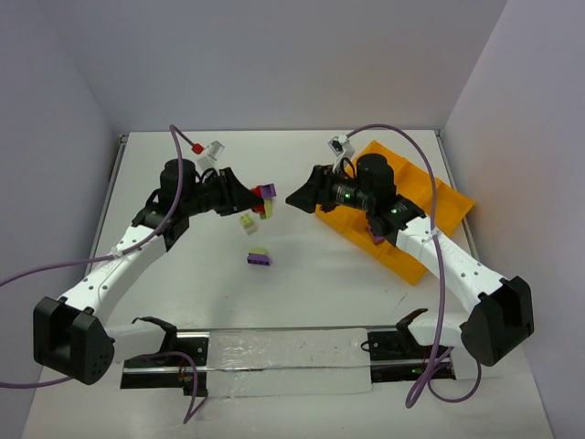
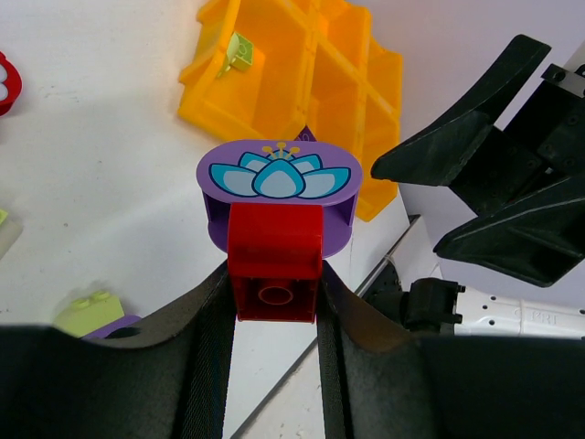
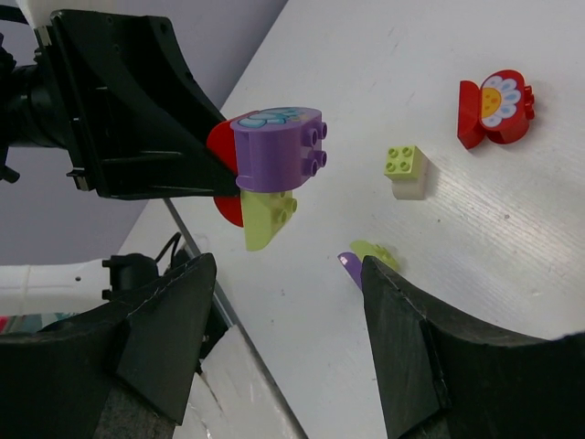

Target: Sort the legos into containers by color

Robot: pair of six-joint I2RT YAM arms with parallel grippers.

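Note:
My left gripper [image 2: 274,279] is shut on the red brick [image 2: 274,261] of a clump held above the table. On the clump sit a purple oval brick with a lotus print [image 2: 279,178] and a yellow-green wedge [image 3: 268,219]. The clump [image 1: 264,198] hangs between both grippers. My right gripper [image 3: 283,270] is open and empty, facing the clump [image 3: 277,146] from a short distance, not touching it. The orange-yellow tray [image 1: 448,203] lies under the right arm. One compartment [image 2: 274,82] holds a yellow-green brick [image 2: 239,50].
On the table lie a pale yellow-green brick [image 1: 249,223], a purple and yellow-green pair [image 1: 259,257] and a red flower brick [image 3: 498,110]. A small purple piece [image 1: 377,240] shows in the tray by the right arm. A rail runs along the near edge [image 1: 274,352].

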